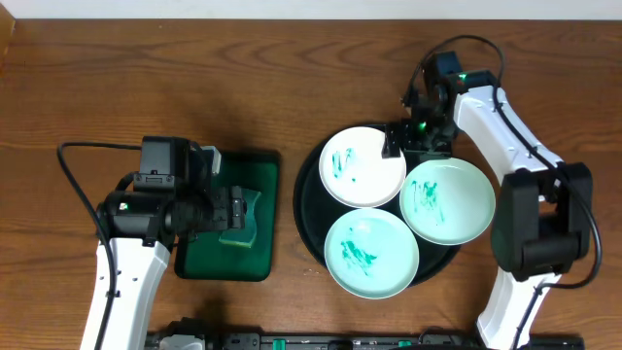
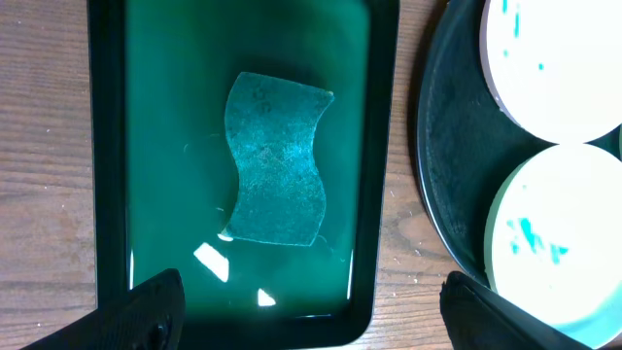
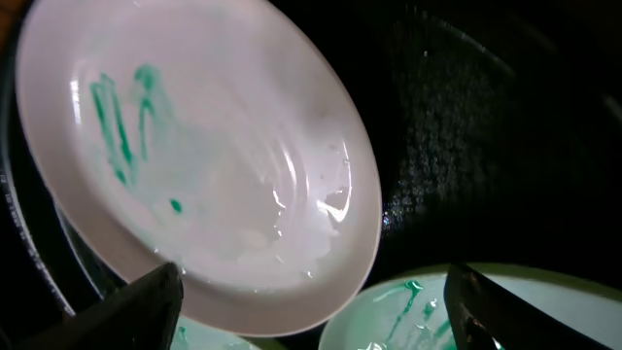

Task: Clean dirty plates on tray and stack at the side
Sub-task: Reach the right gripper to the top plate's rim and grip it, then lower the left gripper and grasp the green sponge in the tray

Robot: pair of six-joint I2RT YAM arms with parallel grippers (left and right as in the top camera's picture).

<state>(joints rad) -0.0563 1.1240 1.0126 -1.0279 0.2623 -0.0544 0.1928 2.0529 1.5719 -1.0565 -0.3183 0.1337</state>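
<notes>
Black tray (image 1: 307,202) is holding three green-smeared plates (image 1: 371,253) | green tray (image 2: 155,97) is holding sponge (image 2: 277,160) | left gripper (image 2: 311,311), right gripper (image 3: 311,311) are gaping wide

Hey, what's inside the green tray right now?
A wavy-edged teal sponge lies flat in the green tray, with glossy bare floor showing all around it. The patch of floor beneath the sponge is covered, so anything there cannot be seen.

Brown wooden table (image 1: 146,78), pale strip (image 1: 292,8) beyond its edge.
</notes>
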